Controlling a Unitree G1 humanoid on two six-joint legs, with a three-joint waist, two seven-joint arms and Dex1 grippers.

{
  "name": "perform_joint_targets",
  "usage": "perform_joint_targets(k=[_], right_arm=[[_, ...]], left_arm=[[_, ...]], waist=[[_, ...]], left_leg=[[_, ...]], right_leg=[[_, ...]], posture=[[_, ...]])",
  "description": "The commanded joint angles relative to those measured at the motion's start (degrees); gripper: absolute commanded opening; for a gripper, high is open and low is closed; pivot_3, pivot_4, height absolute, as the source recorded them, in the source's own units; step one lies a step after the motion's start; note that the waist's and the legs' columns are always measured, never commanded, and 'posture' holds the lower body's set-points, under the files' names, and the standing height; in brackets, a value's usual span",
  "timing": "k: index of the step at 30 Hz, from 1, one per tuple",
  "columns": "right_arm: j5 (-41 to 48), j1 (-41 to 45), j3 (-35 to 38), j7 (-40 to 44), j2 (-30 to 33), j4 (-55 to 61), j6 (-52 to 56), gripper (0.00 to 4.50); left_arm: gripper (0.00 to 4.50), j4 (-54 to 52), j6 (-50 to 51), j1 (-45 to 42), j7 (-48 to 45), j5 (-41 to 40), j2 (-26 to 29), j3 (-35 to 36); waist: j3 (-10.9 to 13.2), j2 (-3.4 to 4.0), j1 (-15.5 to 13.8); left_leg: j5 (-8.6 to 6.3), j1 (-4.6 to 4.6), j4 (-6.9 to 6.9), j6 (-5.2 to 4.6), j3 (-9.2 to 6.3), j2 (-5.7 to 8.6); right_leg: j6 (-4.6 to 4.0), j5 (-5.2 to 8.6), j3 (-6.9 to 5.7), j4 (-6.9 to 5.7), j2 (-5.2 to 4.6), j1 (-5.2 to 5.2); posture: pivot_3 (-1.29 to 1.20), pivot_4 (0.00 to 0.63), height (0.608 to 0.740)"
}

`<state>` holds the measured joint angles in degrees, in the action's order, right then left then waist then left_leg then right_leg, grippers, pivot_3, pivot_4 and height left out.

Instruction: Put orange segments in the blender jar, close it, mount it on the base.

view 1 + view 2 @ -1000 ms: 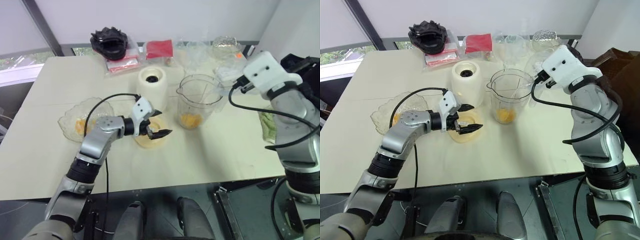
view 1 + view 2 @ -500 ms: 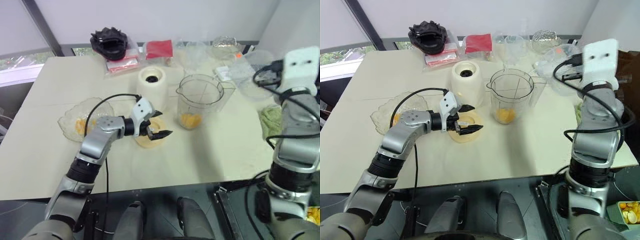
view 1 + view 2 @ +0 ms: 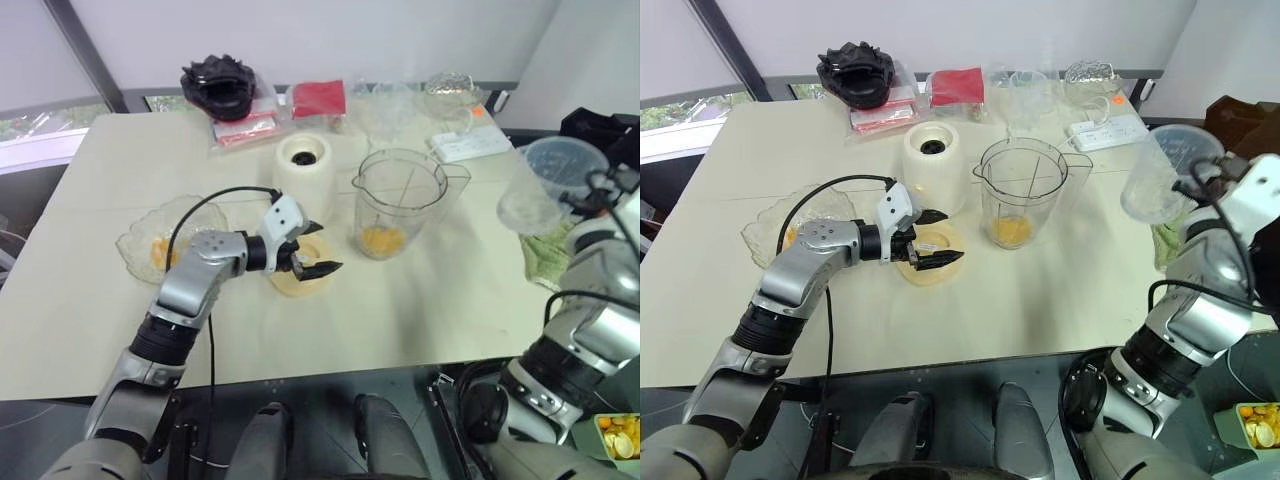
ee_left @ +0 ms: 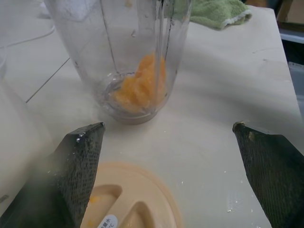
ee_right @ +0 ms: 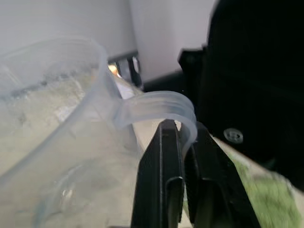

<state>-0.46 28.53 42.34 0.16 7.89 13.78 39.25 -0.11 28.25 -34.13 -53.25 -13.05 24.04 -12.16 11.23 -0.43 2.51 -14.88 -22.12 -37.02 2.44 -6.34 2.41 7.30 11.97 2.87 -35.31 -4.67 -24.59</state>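
The blender jar (image 3: 401, 205) stands upright mid-table with orange segments (image 3: 380, 240) piled at its bottom, seen close in the left wrist view (image 4: 138, 88). Behind and left of it sits the cream base (image 3: 303, 165). More orange segments (image 3: 160, 252) lie in a wavy glass dish (image 3: 135, 240) at the left. My left gripper (image 3: 318, 250) is open just above a flat cream lid (image 3: 297, 281), pointing at the jar. My right gripper (image 5: 183, 127) is shut on the handle of an empty clear cup (image 3: 540, 185), held over the table's right edge.
Along the back of the table are a black object (image 3: 220, 85), a red packet (image 3: 318, 97), clear bowls (image 3: 395, 100) and a glass dish (image 3: 452, 90). A white power strip (image 3: 470, 145) and a green cloth (image 3: 548, 255) lie at the right.
My right arm has swung right and down from beside the jar to the table's right edge, carrying the clear cup and rolling it. The left arm has stayed still.
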Motion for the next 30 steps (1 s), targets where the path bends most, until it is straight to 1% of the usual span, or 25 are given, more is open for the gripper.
perform_joint_targets(k=[1, 6, 10, 13, 19, 24, 28, 29, 30], right_arm=[[4.03, -0.64, 0.09, -0.75, 0.43, -6.00, -11.60, 0.05], [8.43, -0.32, -0.10, -0.89, 1.64, -20.35, -24.10, 0.05], [11.89, 1.75, -0.02, -1.15, 3.95, -32.57, -31.53, 0.05], [12.19, 2.53, -1.05, -2.03, 6.09, -39.96, -36.19, 0.05], [12.19, 3.28, -3.37, -4.35, 9.62, -48.60, -41.47, 0.05], [12.89, 3.01, -5.39, -4.80, 11.21, -51.47, -42.76, 0.05], [13.40, 2.47, -6.60, -5.15, 11.85, -51.68, -43.03, 1.32], [13.51, 2.22, -6.82, -5.37, 11.95, -51.41, -42.76, 1.94], [13.62, 2.03, -7.01, -5.59, 12.04, -51.22, -42.57, 2.43]], left_arm=[[4.50, -0.57, -0.68, -1.48, -0.16, -0.26, 0.58, 0.84], [4.50, -0.54, -0.58, -1.79, -0.15, -0.33, 1.07, 1.15], [4.50, -0.73, -0.52, -1.80, 0.18, -0.36, 1.19, 1.27], [4.50, -1.08, -0.40, -1.74, 0.39, -0.37, 1.29, 1.33], [4.50, -1.88, -0.14, -1.29, 0.91, -0.55, 1.59, 1.48], [4.50, -2.29, -0.08, -0.93, 1.38, -0.65, 1.51, 1.31], [4.50, -2.54, -0.03, -0.75, 1.55, -0.69, 1.42, 1.18], [4.50, -2.58, -0.01, -0.72, 1.59, -0.71, 1.40, 1.18], [4.50, -2.61, 0.01, -0.71, 1.63, -0.73, 1.39, 1.18]], waist=[[0.00, 0.05, 0.11], [0.00, 0.08, 0.12], [0.00, 0.08, 0.10], [0.00, 0.09, 0.10], [0.00, 0.08, 0.11], [0.00, 0.08, 0.11], [0.00, 0.08, 0.11], [0.00, 0.08, 0.13], [0.00, 0.08, 0.17]], left_leg=[[0.00, 0.03, 0.01, 0.00, 0.02, 0.00], [0.00, 0.08, 0.01, 0.00, 0.04, -0.01], [0.00, 0.08, 0.01, 0.00, 0.05, 0.00], [0.00, 0.08, 0.01, 0.00, 0.05, -0.01], [0.00, 0.08, 0.01, 0.00, 0.05, 0.00], [0.00, 0.09, 0.00, 0.00, 0.05, 0.00], [0.00, 0.08, 0.00, 0.00, 0.05, 0.00], [0.00, 0.08, 0.00, 0.00, 0.05, 0.00], [0.00, 0.08, 0.00, 0.00, 0.05, 0.00]], right_leg=[[0.00, 0.00, 0.01, -0.02, 0.00, 0.00], [0.00, 0.00, 0.02, -0.09, 0.01, 0.00], [0.00, 0.00, 0.04, -0.07, 0.01, 0.01], [0.00, 0.00, 0.04, -0.07, 0.01, 0.01], [0.00, 0.00, 0.05, -0.06, 0.01, 0.02], [0.00, 0.00, 0.05, -0.06, 0.02, 0.03], [0.00, 0.00, 0.05, -0.03, 0.02, 0.04], [0.00, 0.00, 0.05, -0.03, 0.02, 0.04], [0.00, 0.00, 0.05, -0.03, 0.02, 0.04]], posture=[[0.00, 0.150, 0.740], [0.00, 0.150, 0.740], [0.00, 0.150, 0.740], [0.00, 0.150, 0.740], [0.00, 0.150, 0.740], [0.00, 0.150, 0.740], [0.00, 0.150, 0.740], [0.00, 0.150, 0.740], [0.00, 0.150, 0.740]])
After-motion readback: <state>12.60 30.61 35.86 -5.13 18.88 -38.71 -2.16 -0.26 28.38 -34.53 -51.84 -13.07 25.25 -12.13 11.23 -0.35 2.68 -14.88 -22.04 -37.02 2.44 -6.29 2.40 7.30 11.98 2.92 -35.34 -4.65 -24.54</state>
